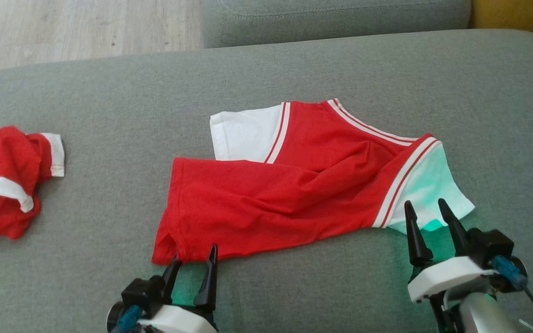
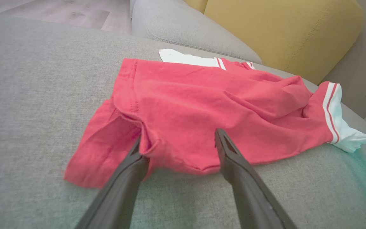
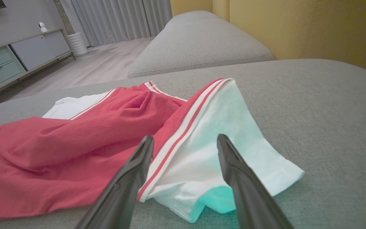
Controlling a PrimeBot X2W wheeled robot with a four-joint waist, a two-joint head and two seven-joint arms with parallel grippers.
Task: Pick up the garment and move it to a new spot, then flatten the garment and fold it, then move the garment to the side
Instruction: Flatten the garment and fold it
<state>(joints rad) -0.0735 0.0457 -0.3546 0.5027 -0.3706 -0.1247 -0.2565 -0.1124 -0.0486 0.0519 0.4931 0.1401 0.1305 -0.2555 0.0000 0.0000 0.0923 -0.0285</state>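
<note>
Garment (image 1: 285, 185) sits mid-seat on the grey sofa cushion (image 1: 86, 101), spread out but far from flat. It's a red jersey-knit top with white sleeves, each joined by a white band carrying a thin red stripe. Soft ridges and one deep crease run across the red body, and the stitched hem at its left end curls up by a small side slit.

Right at that hem corner is the left gripper (image 1: 195, 255), jaws spread wide. One dark tapered finger noses against the folded edge, with nothing clamped.

Over to the right gripper (image 1: 425, 203), jaws parted too, straddling the near white sleeve (image 3: 230, 111). Its cuff lies rumpled on the coarse woven upholstery, tinged green by a glow.

Far left on the same cushion, well apart, a second red piece (image 1: 3, 185) with white trim is bunched in a heap. Beyond are pale wood floor (image 1: 63, 27) and a mustard-yellow backrest (image 2: 281, 31).
</note>
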